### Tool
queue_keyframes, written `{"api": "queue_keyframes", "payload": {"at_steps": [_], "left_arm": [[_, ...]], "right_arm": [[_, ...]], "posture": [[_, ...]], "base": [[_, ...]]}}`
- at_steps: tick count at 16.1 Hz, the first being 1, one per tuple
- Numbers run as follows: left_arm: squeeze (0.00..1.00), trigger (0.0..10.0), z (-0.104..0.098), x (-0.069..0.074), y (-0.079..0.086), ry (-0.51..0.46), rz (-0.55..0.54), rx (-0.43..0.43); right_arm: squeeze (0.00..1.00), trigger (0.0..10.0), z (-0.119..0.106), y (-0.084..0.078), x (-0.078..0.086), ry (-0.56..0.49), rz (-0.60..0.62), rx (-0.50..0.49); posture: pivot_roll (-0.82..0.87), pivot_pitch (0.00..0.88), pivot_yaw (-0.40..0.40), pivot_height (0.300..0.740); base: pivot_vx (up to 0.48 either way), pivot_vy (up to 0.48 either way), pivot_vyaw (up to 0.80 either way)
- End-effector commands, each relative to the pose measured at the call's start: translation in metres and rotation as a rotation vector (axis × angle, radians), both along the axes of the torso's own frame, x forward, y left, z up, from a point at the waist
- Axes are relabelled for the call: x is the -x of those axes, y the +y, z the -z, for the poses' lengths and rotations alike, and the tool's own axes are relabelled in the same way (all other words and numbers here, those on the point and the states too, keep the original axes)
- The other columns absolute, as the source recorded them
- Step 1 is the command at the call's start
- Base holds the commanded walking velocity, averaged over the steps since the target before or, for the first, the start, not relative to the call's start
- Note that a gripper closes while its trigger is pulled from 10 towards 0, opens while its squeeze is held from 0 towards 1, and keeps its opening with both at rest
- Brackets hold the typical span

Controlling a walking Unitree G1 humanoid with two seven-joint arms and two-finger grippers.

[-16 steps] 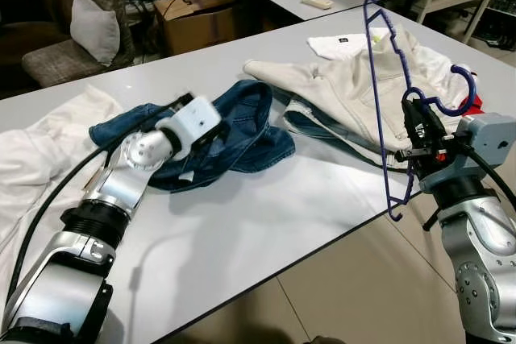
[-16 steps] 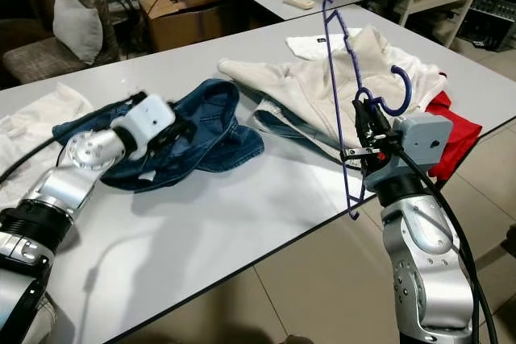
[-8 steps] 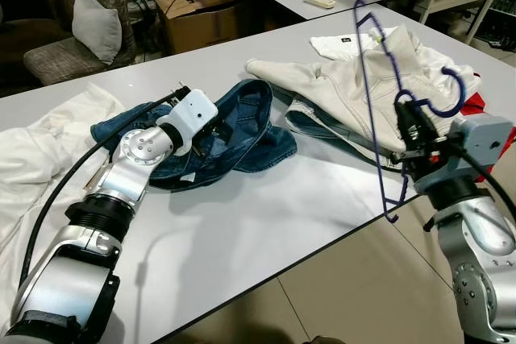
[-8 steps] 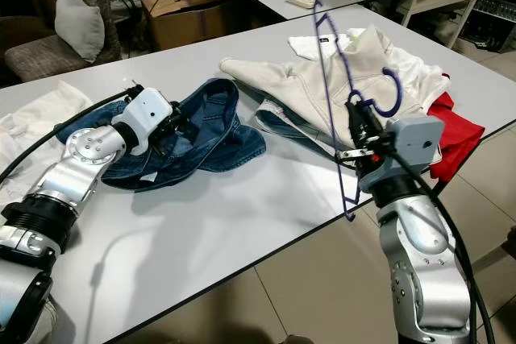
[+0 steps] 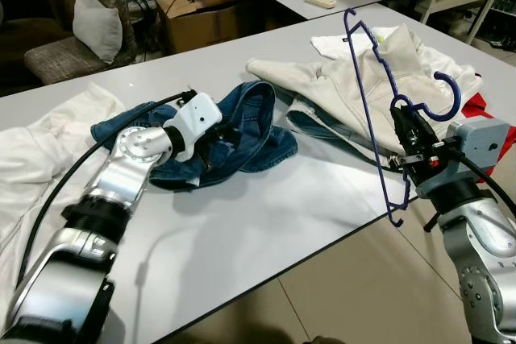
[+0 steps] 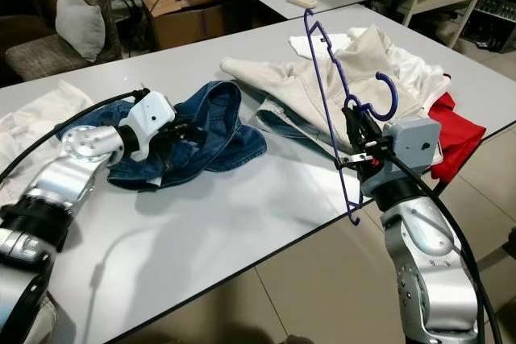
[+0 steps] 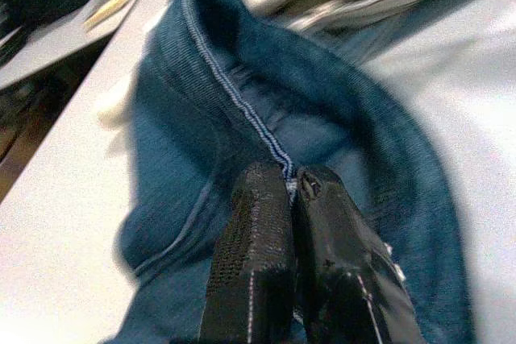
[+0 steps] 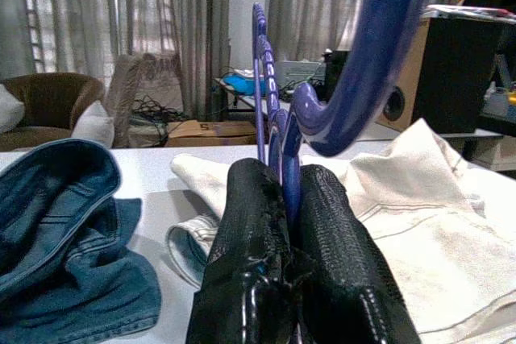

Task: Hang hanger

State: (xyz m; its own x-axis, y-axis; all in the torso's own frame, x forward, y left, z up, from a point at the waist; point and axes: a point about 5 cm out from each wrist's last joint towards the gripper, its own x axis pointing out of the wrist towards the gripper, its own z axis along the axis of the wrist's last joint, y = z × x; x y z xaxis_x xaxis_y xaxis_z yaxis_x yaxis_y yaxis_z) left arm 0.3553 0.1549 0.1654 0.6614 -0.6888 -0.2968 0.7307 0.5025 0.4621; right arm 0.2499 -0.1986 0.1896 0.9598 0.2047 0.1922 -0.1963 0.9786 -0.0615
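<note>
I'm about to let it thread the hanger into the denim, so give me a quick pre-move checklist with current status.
1. Right gripper clamped on the blue hanger by its neck: ok.
2. Hanger held clear above the table, not snagged on the cream jacket: ok.
3. Left gripper closed on the denim garment at its stitched hem: ok.
4. Denim lifted off the table: not ok, it lies bunched on it.
5. Garment opening spread for the hanger: cannot tell.
</note>
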Motion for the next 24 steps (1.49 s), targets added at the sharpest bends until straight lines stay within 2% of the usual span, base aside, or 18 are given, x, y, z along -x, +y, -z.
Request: {"api": "queue_keyframes", "payload": {"at_steps": [1,2,3,4,5,7,10,12,13,14,16,17,18,19,21,22,24], "left_arm": [[0.00,0.0,-0.002,0.005,-0.007,-0.006,0.076,-0.013],[0.00,0.0,-0.005,0.004,-0.008,-0.033,0.069,-0.024],[0.00,6.1,-0.008,0.000,-0.006,-0.072,0.031,-0.056],[0.00,10.0,-0.008,-0.001,-0.003,-0.058,0.015,-0.051],[1.00,10.0,-0.008,-0.002,0.000,-0.025,0.002,-0.030],[1.00,10.0,-0.007,0.000,0.006,0.024,-0.012,0.016],[1.00,10.0,-0.005,0.003,0.011,0.071,-0.019,0.046],[1.00,10.0,0.000,0.002,0.014,0.106,-0.061,0.046],[0.76,10.0,0.004,0.001,0.017,0.123,-0.110,0.035],[0.00,10.0,0.006,-0.003,0.022,0.116,-0.164,0.028],[0.00,10.0,0.007,-0.004,0.018,0.151,-0.153,0.143],[0.00,10.0,0.014,-0.001,0.010,0.188,-0.097,0.181],[0.00,10.0,0.017,-0.001,0.010,0.192,-0.100,0.175],[0.00,10.0,0.019,-0.001,0.008,0.224,-0.107,0.221],[0.00,1.1,0.019,0.003,0.002,0.323,-0.075,0.355],[0.00,0.0,0.021,0.004,0.001,0.352,-0.058,0.390],[0.00,0.0,0.024,0.005,0.004,0.321,-0.071,0.337]], "right_arm": [[0.00,10.0,-0.003,-0.003,0.001,-0.008,0.001,0.002],[0.00,10.0,-0.003,-0.004,0.000,-0.008,0.002,0.003],[0.00,10.0,-0.003,-0.004,0.000,-0.008,0.000,0.006],[0.00,10.0,-0.003,-0.004,0.000,-0.007,-0.003,0.007],[0.00,10.0,-0.003,-0.003,0.000,-0.006,-0.008,0.007],[0.00,10.0,-0.002,-0.003,0.001,-0.002,-0.010,0.009],[0.00,10.0,-0.003,-0.005,0.003,-0.001,-0.002,0.010],[0.00,10.0,-0.003,-0.005,0.004,-0.002,0.003,0.010],[0.00,10.0,-0.003,-0.005,0.005,-0.003,0.007,0.009],[0.00,10.0,-0.003,-0.006,0.006,-0.003,0.008,0.009],[0.00,10.0,-0.003,-0.006,0.006,-0.003,0.011,0.007],[0.00,10.0,-0.002,-0.006,0.006,-0.002,0.010,0.007],[0.00,10.0,-0.002,-0.006,0.006,-0.002,0.010,0.007],[0.00,10.0,-0.002,-0.006,0.006,-0.004,0.012,0.005],[0.00,10.0,-0.003,-0.006,0.006,-0.007,0.013,0.004],[0.00,10.0,-0.002,-0.006,0.006,-0.006,0.013,0.005],[0.00,10.0,-0.003,-0.006,0.004,-0.011,0.011,0.001]], "posture": [[-0.24,0.000,0.033,0.740],[-0.24,0.000,0.030,0.740],[-0.23,0.000,0.027,0.740],[-0.23,0.000,0.026,0.740],[-0.24,0.000,0.026,0.740],[-0.24,0.000,0.032,0.740],[-0.25,0.000,0.040,0.740],[-0.25,0.000,0.046,0.740],[-0.25,0.000,0.047,0.740],[-0.26,0.000,0.050,0.740],[-0.25,0.000,0.050,0.740],[-0.25,0.000,0.053,0.740],[-0.26,0.000,0.054,0.740],[-0.26,0.000,0.056,0.740],[-0.25,0.000,0.058,0.740],[-0.25,0.000,0.056,0.740],[-0.25,0.000,0.047,0.740]], "base": [[0.000,0.000,0.00],[0.000,0.000,0.00],[0.000,0.000,0.00],[0.000,0.000,0.00],[0.000,0.000,0.00],[0.000,0.000,0.00],[0.000,0.000,0.00],[0.000,0.000,0.00],[0.000,0.000,0.00],[0.000,0.000,0.00],[0.000,0.000,0.00],[0.000,0.000,0.00],[0.000,0.000,0.00],[0.000,0.000,0.00],[0.000,0.000,0.00],[0.000,0.000,0.00],[0.000,0.000,0.00]]}}
